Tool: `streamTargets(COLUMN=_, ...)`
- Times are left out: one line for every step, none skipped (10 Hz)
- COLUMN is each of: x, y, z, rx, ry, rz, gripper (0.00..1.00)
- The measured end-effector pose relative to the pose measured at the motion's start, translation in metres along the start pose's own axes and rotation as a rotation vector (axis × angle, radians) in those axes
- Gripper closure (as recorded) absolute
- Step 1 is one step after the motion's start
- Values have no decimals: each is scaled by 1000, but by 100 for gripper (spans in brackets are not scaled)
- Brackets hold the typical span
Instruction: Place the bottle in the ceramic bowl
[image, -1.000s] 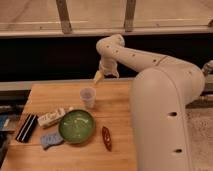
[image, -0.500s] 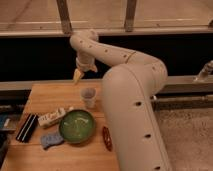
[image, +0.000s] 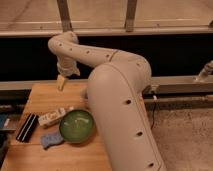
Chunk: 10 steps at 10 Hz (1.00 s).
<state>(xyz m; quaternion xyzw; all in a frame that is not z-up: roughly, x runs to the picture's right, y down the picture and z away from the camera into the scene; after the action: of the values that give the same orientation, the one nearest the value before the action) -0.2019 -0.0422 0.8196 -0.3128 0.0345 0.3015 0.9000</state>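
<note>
The small cream bottle (image: 52, 117) with dark markings lies on its side on the wooden table (image: 45, 97), just left of the glossy green ceramic bowl (image: 77, 126) and touching or nearly touching its rim. My gripper (image: 61, 82) hangs above the far part of the table, well behind the bottle and the bowl, and holds nothing that I can see. My white arm (image: 115, 95) sweeps from the right across the table and hides the translucent cup.
A black rectangular bar (image: 27, 127) lies at the table's left edge. A blue-grey object (image: 50, 139) lies in front of the bowl's left side. A dark wall and a rail run behind the table. The floor is to the right.
The arm has swung further left over the table's back. The gripper moved left. The arm now covers the cup and the red-brown object. Bottle and bowl have not moved.
</note>
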Motion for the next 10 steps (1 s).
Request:
streamTargets(x=0, y=0, z=0, rx=-1, ry=0, rz=0, gripper=20)
streamTargets(x=-1, y=2, z=0, rx=-1, ry=-1, rz=-2, gripper=20)
streamTargets(x=1, y=1, z=0, rx=-5, ry=-1, rz=2, gripper=20)
streamTargets(x=7, y=1, z=3, rx=-17, ry=9, rz=3, gripper=20)
streamTargets(x=14, y=2, z=6, rx=-28, ry=16, rz=1, gripper=20)
streamTargets(x=21, y=8, z=10, rx=-43, ry=20, rz=-4, gripper=20)
streamTargets(x=22, y=21, z=16, rx=-68, ry=21, rz=-15, gripper=20)
streamTargets(x=19, y=33, z=20, rx=-88, ry=19, rz=-27, gripper=20)
streamTargets(x=14, y=48, z=24, rx=-108, ry=13, rz=-49, gripper=20)
streamTargets(x=11, y=56, z=26, rx=-118, ry=9, rz=-67, gripper=20)
